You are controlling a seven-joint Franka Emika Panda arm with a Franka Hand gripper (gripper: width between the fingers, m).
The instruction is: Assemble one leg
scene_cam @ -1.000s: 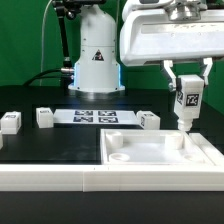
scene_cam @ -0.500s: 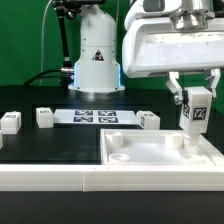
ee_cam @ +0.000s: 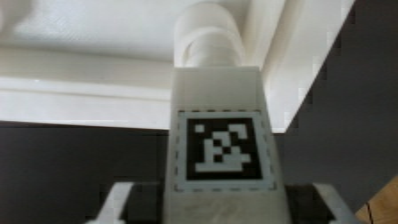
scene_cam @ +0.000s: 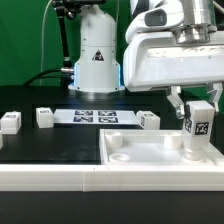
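My gripper (scene_cam: 200,108) is shut on a leg (scene_cam: 200,130), a small white post with a black-and-white tag on its face. I hold it upright with its lower end in the socket at the white plate's (scene_cam: 150,160) near corner, on the exterior view's right. In the wrist view the leg (ee_cam: 224,130) fills the middle, gripped between both fingers (ee_cam: 121,203), and its far end meets the plate's round socket (ee_cam: 222,40).
Three more legs lie on the black table: two at the exterior view's left (scene_cam: 10,122) (scene_cam: 44,117) and one behind the plate (scene_cam: 149,120). The marker board (scene_cam: 96,117) lies in front of the robot base (scene_cam: 96,60).
My gripper has moved toward the exterior camera and down with the leg, bringing the leg's lower end onto the plate's corner socket.
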